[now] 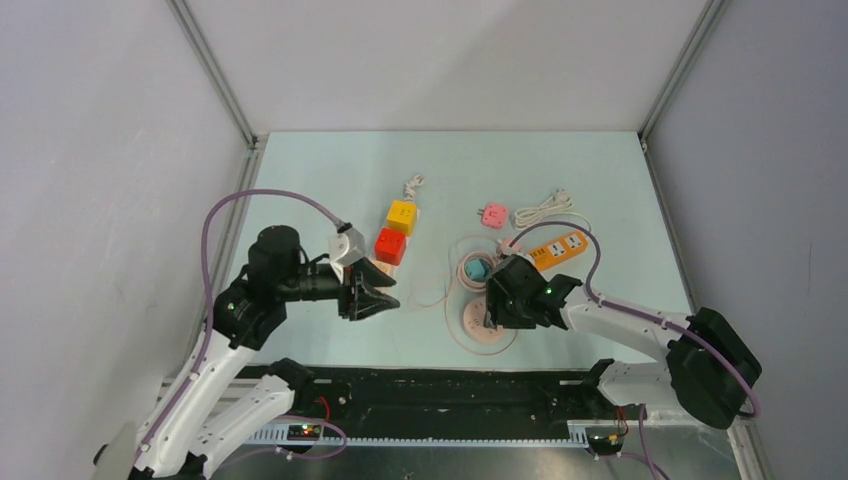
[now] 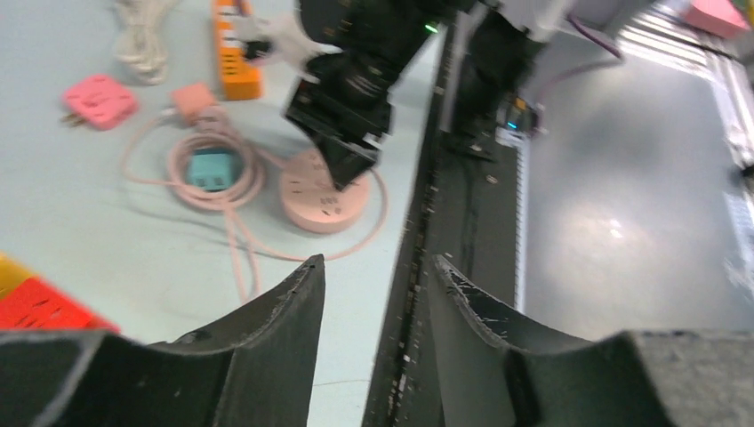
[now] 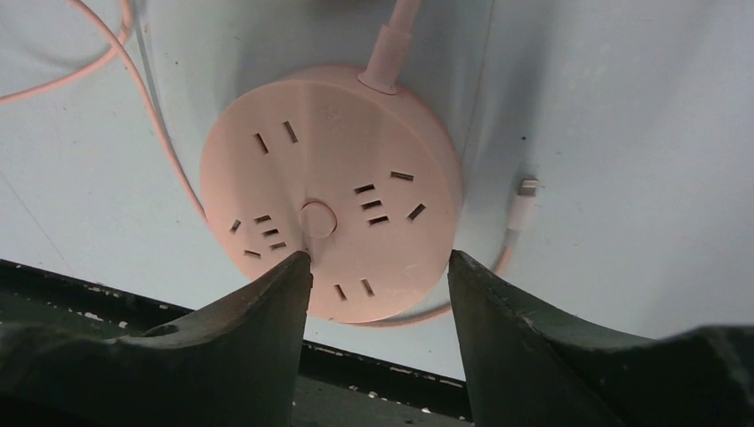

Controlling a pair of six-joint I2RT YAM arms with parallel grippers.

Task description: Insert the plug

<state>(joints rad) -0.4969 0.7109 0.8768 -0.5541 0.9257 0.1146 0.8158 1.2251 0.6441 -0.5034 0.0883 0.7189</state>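
Note:
A round pink power strip [image 3: 329, 191] with several sockets lies flat on the table, near the front edge [image 1: 478, 328]. My right gripper [image 3: 378, 255] hovers just above it, open and empty, with the strip's near rim between the fingers. The strip's pink cable coils around a teal plug block [image 1: 477, 268], which also shows in the left wrist view [image 2: 211, 169]. The cable's pink plug [image 2: 191, 100] lies beside the orange power strip [image 1: 558, 248]. My left gripper [image 1: 385, 297] is open and empty, in the air to the left of the strip, pointing toward it.
A red cube socket [image 1: 391, 245] and a yellow one [image 1: 402, 216] sit behind my left gripper. A pink adapter [image 1: 494, 214] and a coiled white cable [image 1: 540, 208] lie at the back. A white cable tip [image 3: 525, 191] lies right of the pink strip. The table's black front rail [image 1: 450, 390] is close.

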